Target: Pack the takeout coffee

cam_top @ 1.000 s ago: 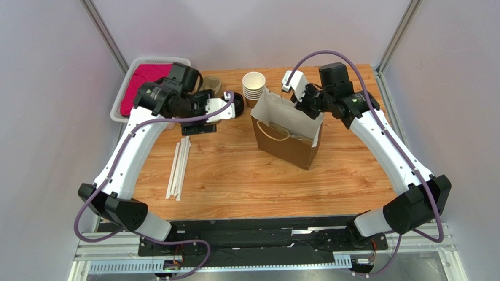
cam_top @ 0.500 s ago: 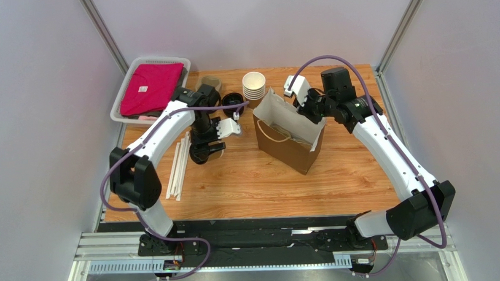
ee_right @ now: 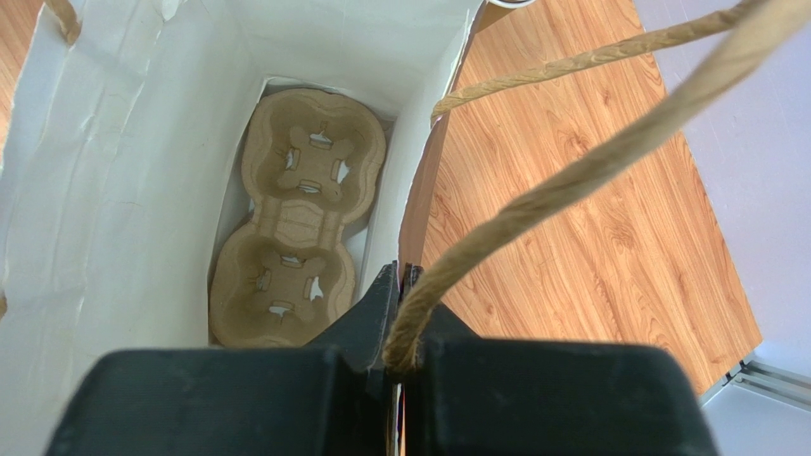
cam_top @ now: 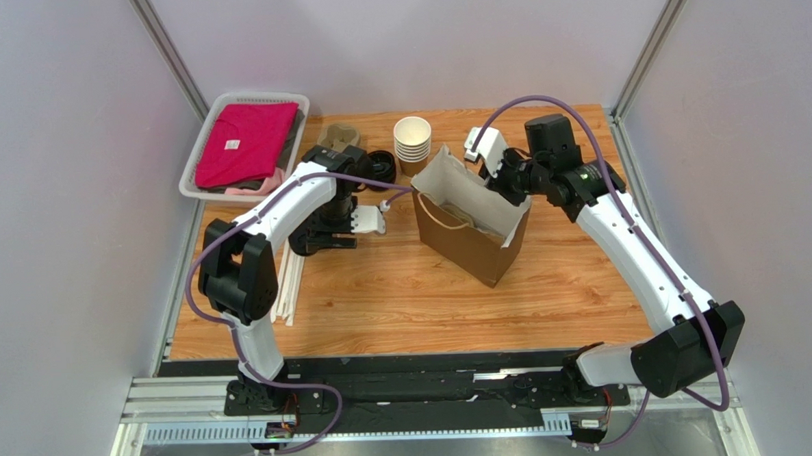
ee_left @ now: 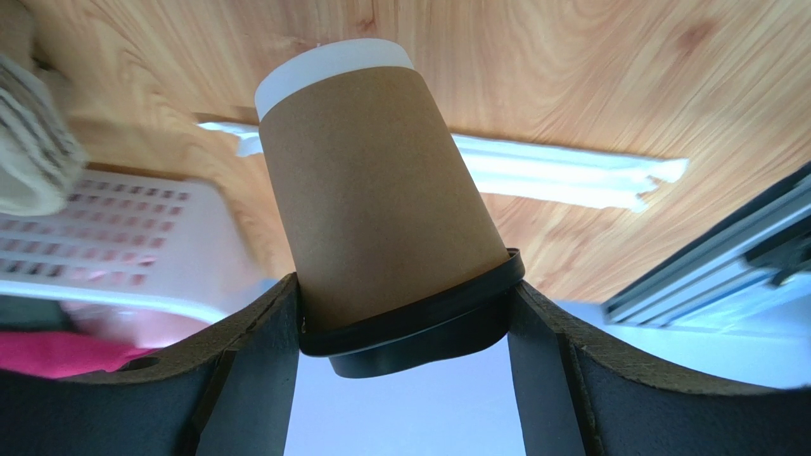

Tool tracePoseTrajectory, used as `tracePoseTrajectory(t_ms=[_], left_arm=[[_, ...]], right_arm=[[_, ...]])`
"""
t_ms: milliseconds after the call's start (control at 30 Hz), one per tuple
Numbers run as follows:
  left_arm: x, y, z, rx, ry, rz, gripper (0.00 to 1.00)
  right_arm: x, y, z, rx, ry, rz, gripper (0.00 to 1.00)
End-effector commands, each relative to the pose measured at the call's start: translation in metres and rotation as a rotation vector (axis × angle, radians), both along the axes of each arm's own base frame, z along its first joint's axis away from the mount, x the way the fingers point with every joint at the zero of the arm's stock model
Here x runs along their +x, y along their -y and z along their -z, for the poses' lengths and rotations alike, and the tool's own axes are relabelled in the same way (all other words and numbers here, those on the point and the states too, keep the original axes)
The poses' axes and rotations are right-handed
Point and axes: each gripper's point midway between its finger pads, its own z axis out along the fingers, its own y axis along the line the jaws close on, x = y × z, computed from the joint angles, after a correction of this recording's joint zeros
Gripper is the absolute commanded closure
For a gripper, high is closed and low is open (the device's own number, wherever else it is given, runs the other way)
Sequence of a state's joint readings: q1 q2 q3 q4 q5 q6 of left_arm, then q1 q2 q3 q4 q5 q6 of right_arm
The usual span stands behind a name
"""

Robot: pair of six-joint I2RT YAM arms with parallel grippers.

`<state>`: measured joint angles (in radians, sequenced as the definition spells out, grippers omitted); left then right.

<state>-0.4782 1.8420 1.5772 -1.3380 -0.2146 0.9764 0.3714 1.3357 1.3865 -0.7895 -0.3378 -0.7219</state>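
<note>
starting at the far left, the white basket (cam_top: pixel 194 176) of pink cloth sits by the wall, with paper straws (cam_top: pixel 287 279) on the table just beside the left arm. the left gripper (ee_left: pixel 405 318) is clamped on the takeout coffee (ee_left: pixel 376 199), fingers (ee_left: pixel 249 380) hugging the brown cup right at its black lid, above the far end of the straws. from overhead the cup is hard to pick out, probably tucked under the wrist. moving right: loose lids (cam_top: pixel 380 165), the cup stack (cam_top: pixel 412 137), then the paper bag (cam_top: pixel 473 251) standing open, a pulp carrier (ee_right: pixel 295 218) flat inside. the right gripper (ee_right: pixel 398 285) is pinched tight on the rope handle (ee_right: pixel 419 299). coffee lifted, bag ready; lowering it in remains.
</note>
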Motion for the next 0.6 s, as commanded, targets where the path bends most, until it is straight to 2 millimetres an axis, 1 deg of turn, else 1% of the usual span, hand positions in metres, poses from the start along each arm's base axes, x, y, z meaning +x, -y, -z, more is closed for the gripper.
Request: tracePoseTrajectory(t_ms=[0,167,367,467,567], left_arm=[[-0.063,-0.044,-0.038,0.268,-0.275,0.208,0.77],[-0.061,-0.041,-0.035,0.337,-0.304,0.316,0.76],[-0.054,-0.034,-0.032,0.391,-0.315,0.375,0.73],[-0.053,-0.030,-0.028,0.410,-0.326,0.403,0.72],[-0.052,-0.025,-0.024,0.417,-0.339,0.407,0.71]], right_arm=[[-0.001,0.003,-0.006,0.019,0.018,0.020,1.00],[-0.002,0.007,-0.004,0.021,0.016,0.039,1.00],[-0.005,0.016,-0.001,0.014,0.014,0.062,1.00],[-0.004,0.024,0.000,-0.001,0.021,0.080,1.00],[0.000,0.037,-0.002,-0.009,0.030,0.115,1.00]])
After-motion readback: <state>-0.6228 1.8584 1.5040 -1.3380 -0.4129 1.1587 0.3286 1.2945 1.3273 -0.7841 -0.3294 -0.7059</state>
